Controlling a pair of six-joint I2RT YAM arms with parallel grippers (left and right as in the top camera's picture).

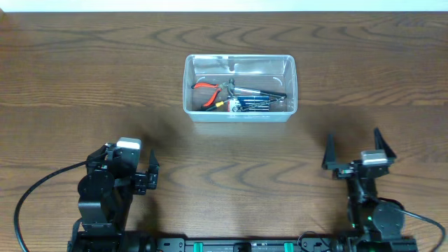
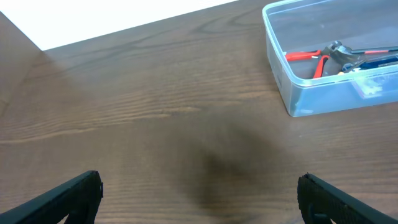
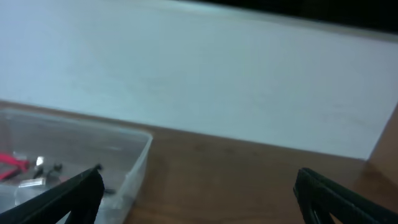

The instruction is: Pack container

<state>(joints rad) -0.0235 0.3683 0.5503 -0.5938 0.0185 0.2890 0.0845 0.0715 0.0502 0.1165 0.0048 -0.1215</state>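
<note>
The container [image 1: 240,63] is a clear plastic tub standing on the wooden table, centre back. Inside it lie red-handled pliers [image 1: 208,95] and several dark and blue hand tools [image 1: 255,100]. The container also shows in the left wrist view [image 2: 292,93] at the upper right, and in the right wrist view [image 3: 134,168] at the lower left. My left gripper [image 1: 148,172] [image 2: 199,193] is open and empty near the front left. My right gripper [image 1: 352,148] [image 3: 198,190] is open and empty near the front right. Both are well short of the container.
The brown wooden table [image 1: 84,91] stretches around the container. A white wall or surface [image 3: 205,74] lies beyond the table's far edge. A black cable [image 1: 31,192] runs by the left arm's base.
</note>
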